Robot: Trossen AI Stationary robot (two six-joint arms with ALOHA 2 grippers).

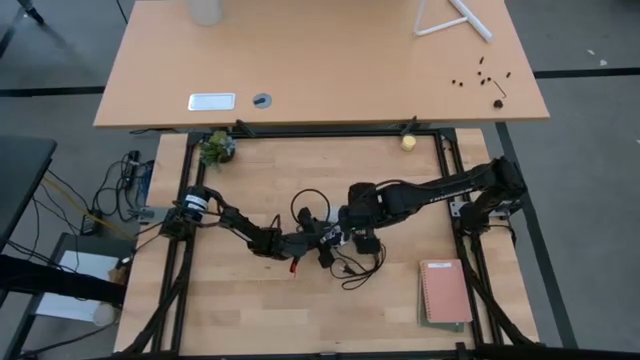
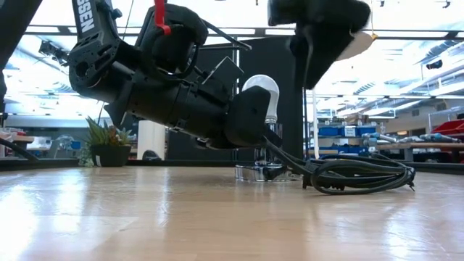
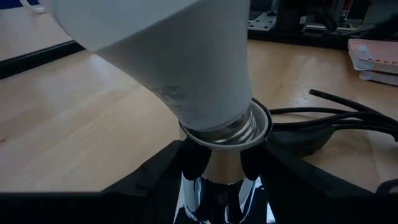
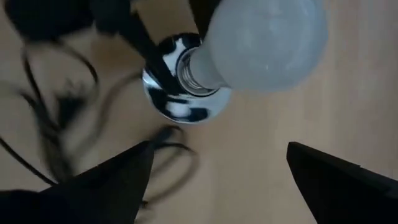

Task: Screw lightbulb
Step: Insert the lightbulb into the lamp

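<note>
The lightbulb stood in the socket; left gripper clamped the socket, right gripper hovered above, jaws wide, empty. Black cord coiled just beside.

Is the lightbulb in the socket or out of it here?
In. The lightbulb has its threaded base sitting in the chrome socket, thread partly showing above the rim. Whether it is fully screwed home cannot be told.

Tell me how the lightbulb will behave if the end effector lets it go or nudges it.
The lightbulb leans in the chrome socket, threads still showing, so it probably wobbles or tips. Its smooth, rounded white globe looks slippery and likely fragile. The left end effector clamps the socket, so that should stay put.
</note>
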